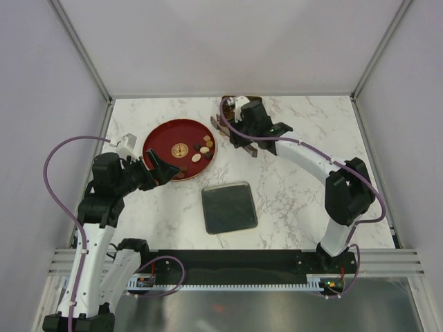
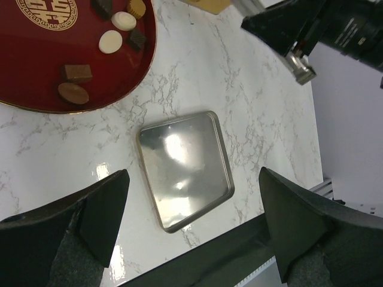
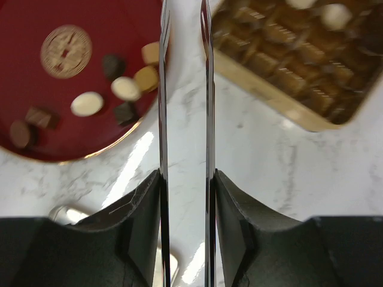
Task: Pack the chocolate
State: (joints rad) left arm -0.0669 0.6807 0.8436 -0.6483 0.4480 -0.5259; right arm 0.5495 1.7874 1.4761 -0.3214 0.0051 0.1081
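The left gripper [image 2: 191, 194] hangs spread wide and empty above the table [image 2: 269, 119]. The right gripper [image 3: 184, 36] has its thin blades a narrow gap apart and grips nothing. It sits between the red dish [image 3: 119, 24], which holds most of the chocolate [image 3: 125, 88], and a gold box [image 3: 269, 97].

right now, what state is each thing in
left hand: wide open, empty
right hand: blades slightly apart, nothing between them
chocolates: most loose in the red dish, two white ones in the gold box
red dish: flat on the table
gold box: open, lid off
square lid: hollow side up on the table, empty
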